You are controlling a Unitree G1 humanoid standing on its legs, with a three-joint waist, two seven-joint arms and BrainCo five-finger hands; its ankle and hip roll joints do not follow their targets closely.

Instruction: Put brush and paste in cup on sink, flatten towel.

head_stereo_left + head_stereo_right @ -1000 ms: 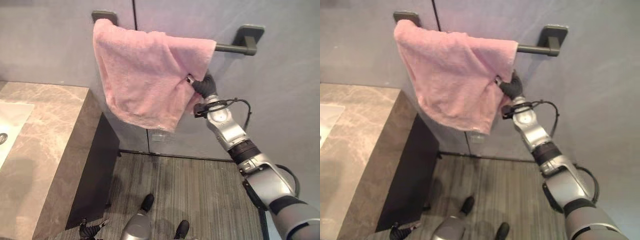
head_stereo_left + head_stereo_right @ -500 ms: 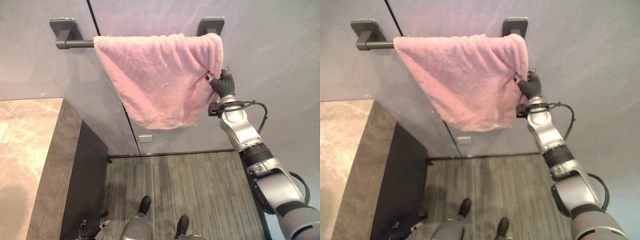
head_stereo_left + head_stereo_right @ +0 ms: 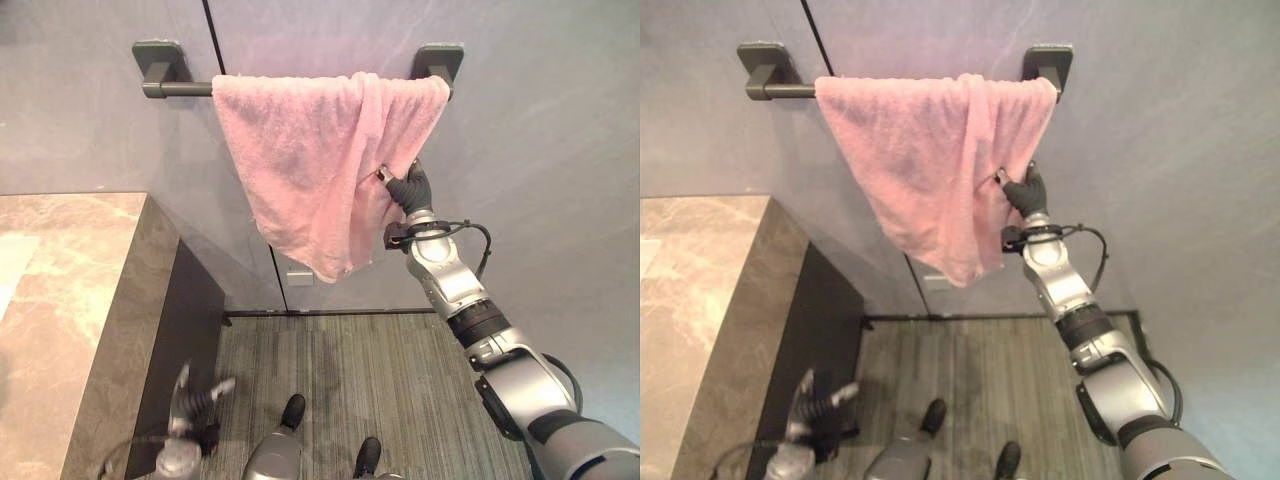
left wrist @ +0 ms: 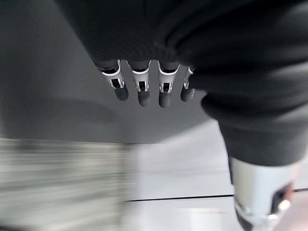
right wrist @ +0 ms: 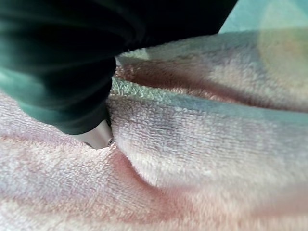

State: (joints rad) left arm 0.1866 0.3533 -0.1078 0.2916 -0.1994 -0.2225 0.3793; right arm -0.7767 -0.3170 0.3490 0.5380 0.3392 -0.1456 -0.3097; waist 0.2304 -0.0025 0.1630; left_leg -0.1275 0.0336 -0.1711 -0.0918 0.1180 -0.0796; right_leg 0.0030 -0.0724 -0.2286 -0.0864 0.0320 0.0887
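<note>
A pink towel (image 3: 310, 150) hangs bunched over a dark wall bar (image 3: 175, 88), its lower edge slanting down to a point near the right. My right hand (image 3: 408, 188) is raised at the towel's right edge, below the bar, and pinches the cloth. Its wrist view shows a finger (image 5: 96, 137) dug into a fold of the towel (image 5: 202, 144). Low down beside the cabinet, my left hand (image 3: 193, 405) hangs with fingers (image 4: 139, 89) straight and spread, holding nothing.
A brown marble counter (image 3: 60, 290) runs along the left, with a dark cabinet side (image 3: 175, 350) under it. The grey wall carries the bar's two mounts (image 3: 440, 58). Striped grey floor (image 3: 380, 370) lies below the towel.
My right hand has moved sideways at about the same height. My left hand has risen into view with fingers spread. The camera has also shifted.
</note>
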